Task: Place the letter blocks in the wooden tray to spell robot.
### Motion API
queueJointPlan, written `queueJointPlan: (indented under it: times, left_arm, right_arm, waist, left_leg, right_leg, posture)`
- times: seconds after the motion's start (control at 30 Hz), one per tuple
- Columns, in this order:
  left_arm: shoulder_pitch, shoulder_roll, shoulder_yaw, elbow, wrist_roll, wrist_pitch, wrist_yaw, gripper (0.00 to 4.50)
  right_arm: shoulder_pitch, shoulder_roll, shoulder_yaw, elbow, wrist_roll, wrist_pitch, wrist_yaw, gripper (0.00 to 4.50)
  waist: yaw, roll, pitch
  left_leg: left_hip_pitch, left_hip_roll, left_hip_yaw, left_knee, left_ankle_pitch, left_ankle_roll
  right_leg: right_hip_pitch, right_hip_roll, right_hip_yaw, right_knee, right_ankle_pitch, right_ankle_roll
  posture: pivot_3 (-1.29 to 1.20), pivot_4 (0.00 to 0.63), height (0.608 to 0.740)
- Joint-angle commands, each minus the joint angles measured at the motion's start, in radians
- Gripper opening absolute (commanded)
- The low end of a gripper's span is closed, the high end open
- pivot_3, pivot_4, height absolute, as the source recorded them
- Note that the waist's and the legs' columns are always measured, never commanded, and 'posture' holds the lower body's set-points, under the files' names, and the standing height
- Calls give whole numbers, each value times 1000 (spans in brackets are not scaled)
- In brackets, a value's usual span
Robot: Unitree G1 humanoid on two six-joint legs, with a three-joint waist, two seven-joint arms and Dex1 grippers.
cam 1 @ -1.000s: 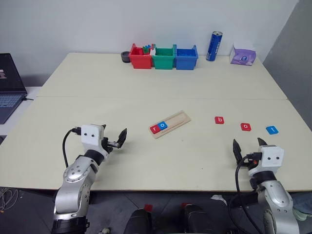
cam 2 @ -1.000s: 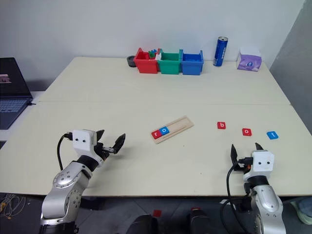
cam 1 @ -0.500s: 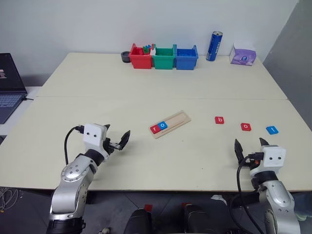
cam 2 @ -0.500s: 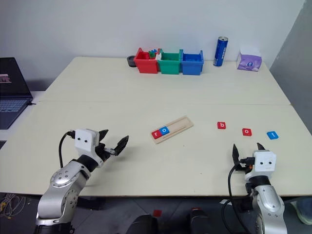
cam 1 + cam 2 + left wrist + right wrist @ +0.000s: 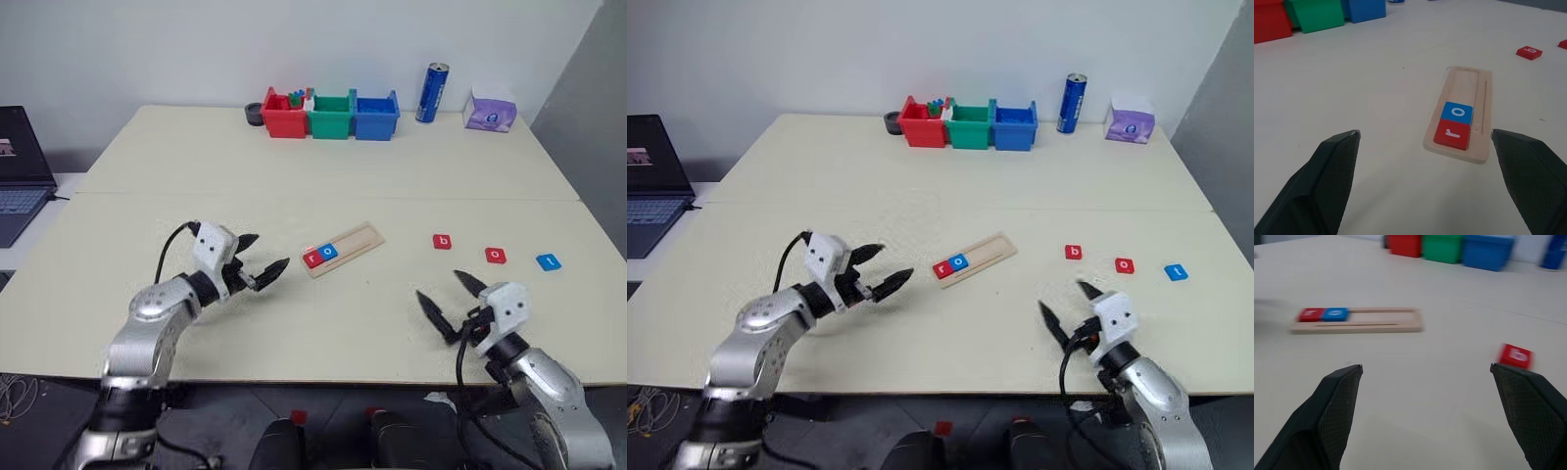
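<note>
The wooden tray [image 5: 351,242] lies slanted at mid-table, with a red r block [image 5: 312,258] and a blue o block [image 5: 328,253] side by side at its near-left end. To its right, loose on the table, lie a red b block [image 5: 442,241], a red o block [image 5: 495,255] and a blue t block [image 5: 549,261]. My left gripper [image 5: 266,253] hovers open just left of the tray, pointing at it. My right gripper [image 5: 443,289] stands open near the front edge, in front of the b block [image 5: 1516,355], empty.
Red [image 5: 283,114], green [image 5: 330,115] and blue bins [image 5: 375,115] line the table's far side, with a blue can [image 5: 429,93] and a purple tissue pack [image 5: 488,111] to their right. A laptop [image 5: 20,166] sits off the left edge.
My left gripper has moved right and forward toward the tray and turned to face it. The right gripper has swung left and turned inward. Both stayed open; the blocks have not moved.
</note>
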Motion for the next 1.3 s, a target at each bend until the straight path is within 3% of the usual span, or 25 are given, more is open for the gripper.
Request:
queueJointPlan:
  times: [0.03,0.2,0.53,1.2,1.3]
  left_arm:
    - [-88,14,-58,113,35,-63,-98,4500]
    - [-212,6,-128,301,83,-131,-213,4500]
    - [-320,-43,-200,486,181,-246,-257,4500]
    - [-335,-75,-261,509,313,-171,-223,4500]
    - [-333,-70,-275,503,323,-153,-229,3893]
  right_arm:
    - [-22,-55,22,-113,63,84,56,4447]
    - [-26,-98,41,-160,46,117,58,4447]
    - [-16,-80,49,-169,-3,90,15,4447]
    - [-15,-78,62,-207,-14,112,15,4447]
    - [-14,-77,62,-209,-14,113,15,4500]
  waist:
    - [0,-1,0]
    - [0,-3,2]
    - [0,-5,3]
    - [0,-6,3]
    - [0,-6,3]
  left_leg:
    - [0,0,0,0,0,0]
    - [-1,-1,0,0,0,0]
    - [-2,-1,0,0,0,0]
    - [-2,-1,-1,1,0,0]
    - [-1,-1,-1,1,0,0]
  right_leg:
    - [0,0,0,0,0,0]
    - [0,1,-2,-1,0,0]
    - [-1,1,-2,-1,0,0]
    - [0,1,-3,0,0,0]
    - [0,1,-3,1,0,1]
  posture:
    - [0,150,740]
    - [0,150,740]
    - [0,150,740]
    - [0,150,740]
    - [0,150,740]
